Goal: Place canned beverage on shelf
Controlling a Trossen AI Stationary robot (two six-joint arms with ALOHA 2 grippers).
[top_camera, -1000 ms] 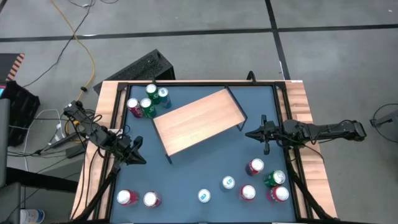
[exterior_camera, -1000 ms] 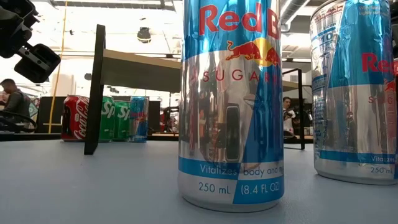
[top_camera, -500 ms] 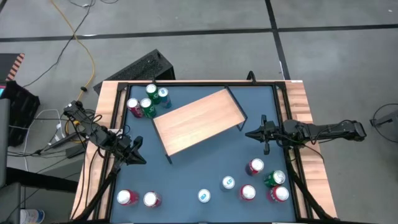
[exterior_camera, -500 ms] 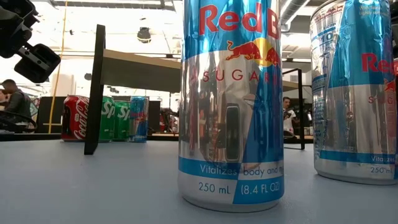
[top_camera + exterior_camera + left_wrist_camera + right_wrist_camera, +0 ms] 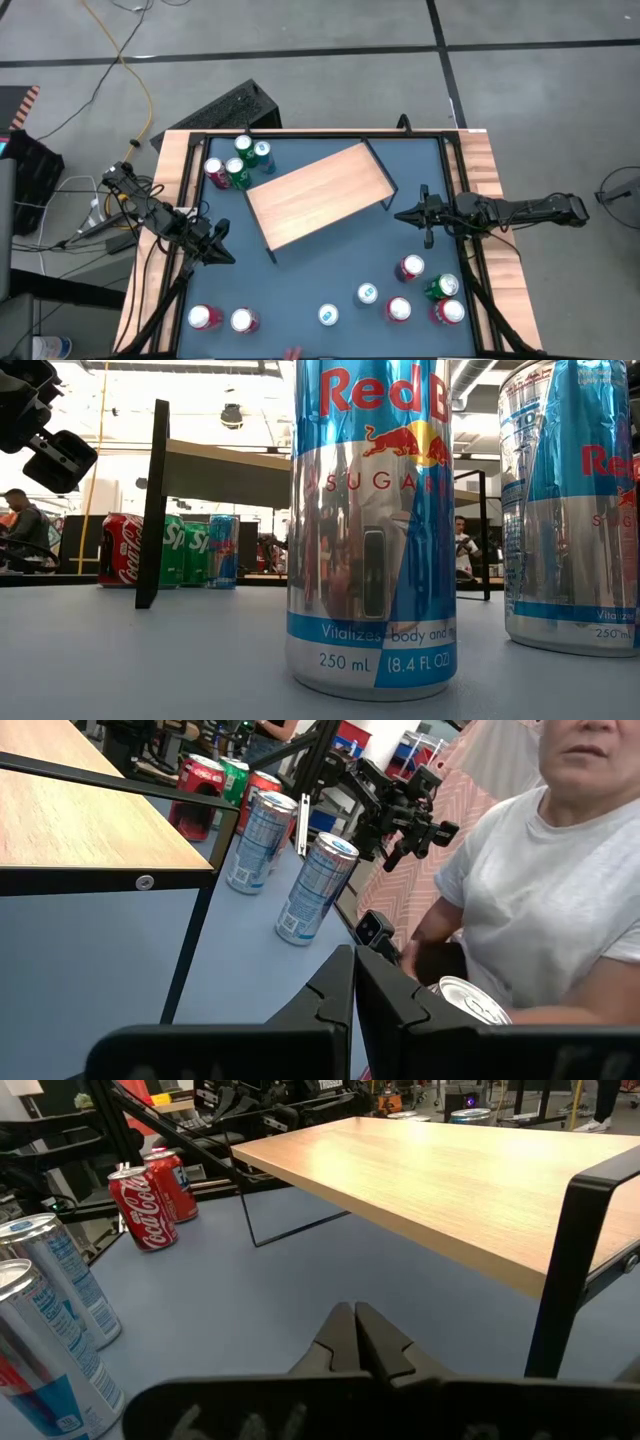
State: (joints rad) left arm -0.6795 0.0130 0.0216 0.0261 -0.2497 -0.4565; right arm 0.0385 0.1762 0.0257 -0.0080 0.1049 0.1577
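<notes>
Across the middle of the dark blue surface [image 5: 330, 270] the shelf [image 5: 318, 194] stands at a slant, its light wood top bare, black legs at each end. At its far left corner a small cluster of cans [image 5: 238, 161] stands, red, green and blue. Along the near edge more cans are spread: two red ones [image 5: 222, 319] at the left, a blue-and-silver can [image 5: 328, 315] near the middle, and a mixed group [image 5: 425, 292] at the right. No can is on the shelf.

Left of the shelf, the left tool [image 5: 222, 254] hangs with its fingers pressed together, holding nothing. Right of the shelf, the right tool [image 5: 402, 215] points at the shelf's end, its fingers likewise together and empty. By the near edge a person in a white shirt [image 5: 540, 890] has a hand at the table.
</notes>
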